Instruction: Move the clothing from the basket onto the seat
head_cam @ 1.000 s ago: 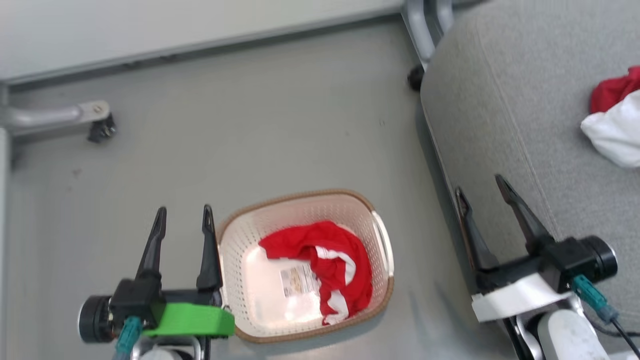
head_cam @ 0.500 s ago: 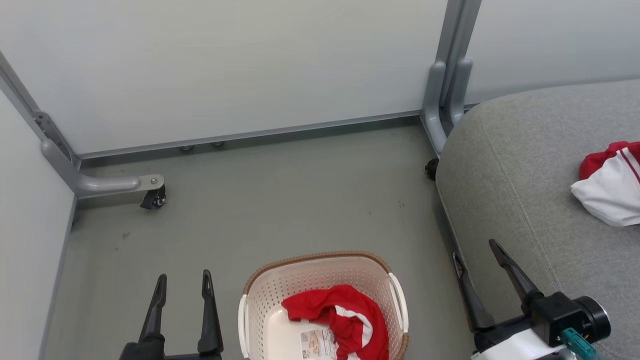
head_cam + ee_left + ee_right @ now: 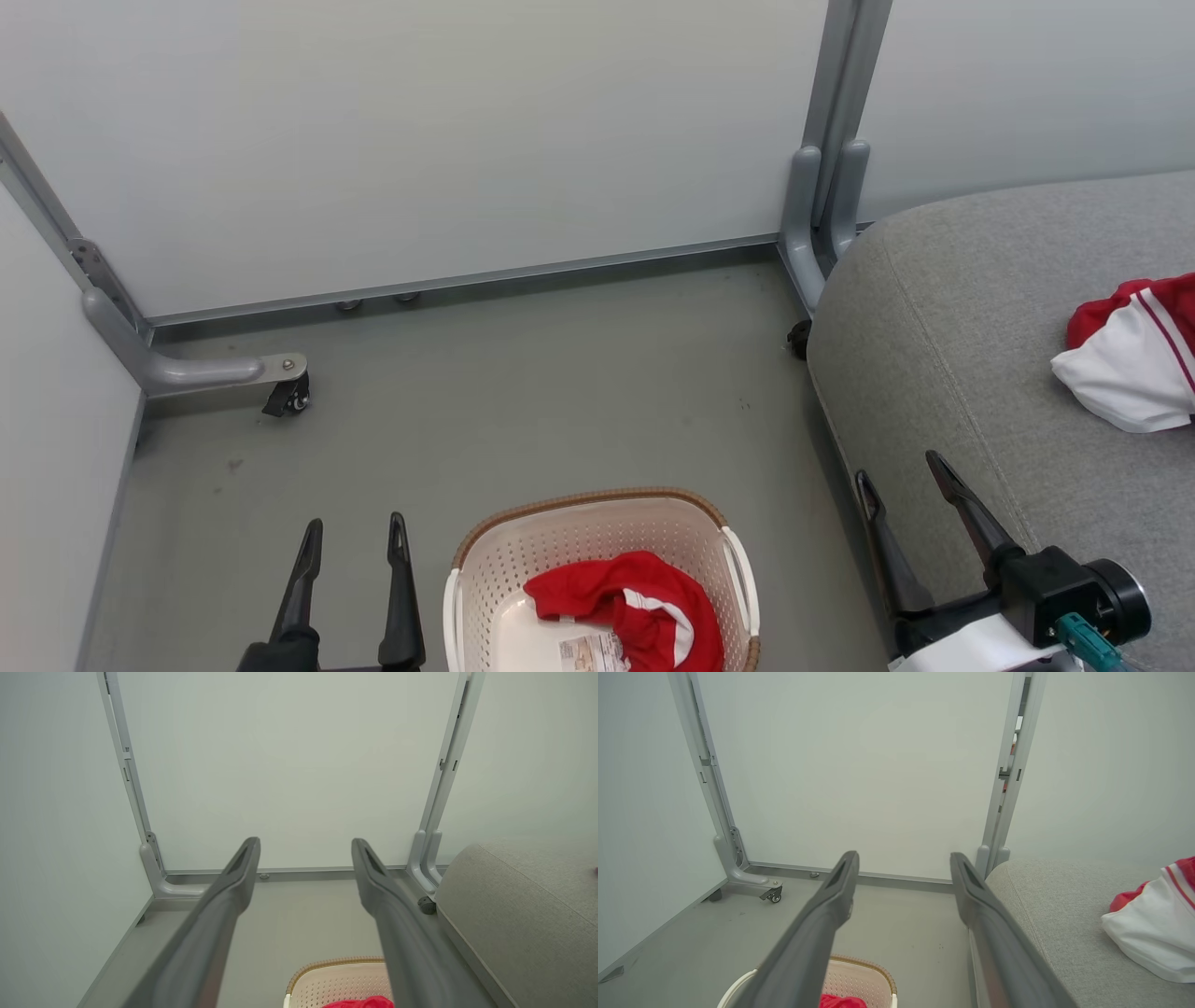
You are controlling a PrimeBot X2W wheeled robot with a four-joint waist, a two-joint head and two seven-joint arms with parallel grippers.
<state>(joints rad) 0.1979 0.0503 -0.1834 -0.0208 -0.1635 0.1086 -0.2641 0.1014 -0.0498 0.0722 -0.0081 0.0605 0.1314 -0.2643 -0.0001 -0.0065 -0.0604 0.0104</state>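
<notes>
1. The basket (image 3: pixel 519 571) stands on the grey floor (image 3: pixel 523 392) at the bottom middle of the head view, its near part cut off by the frame edge. Its white handles sit at the left and right, so its long axis seems to run across that view.
2. A red garment (image 3: pixel 611 597) lies crumpled inside the basket, against the right wall. It stretches slantwise from the basket's middle down towards the near right, with a white panel showing at its right side. A paper label (image 3: pixel 588 651) shows on the basket's bottom just beside it.
3. The seat (image 3: pixel 934 355) fills the right side, well apart from the basket. Its rounded corner points at the grey post (image 3: pixel 826 187), and its stitched seam runs from far to near along its left edge.
4. A second, red-and-white garment (image 3: pixel 1125 373) lies bunched on the seat at the right edge of the view, white panel towards the basket, red part behind it.
5. The left gripper (image 3: pixel 356 523) hangs over the floor just left of the basket, jaws apart and empty, pointing at the back panel (image 3: pixel 420 140).
6. The right gripper (image 3: pixel 896 467) hangs at the seat's left edge, jaws apart and empty, tilted slightly to the left.
7. A small castor (image 3: pixel 289 399) stands at the far left under a grey foot.
</notes>
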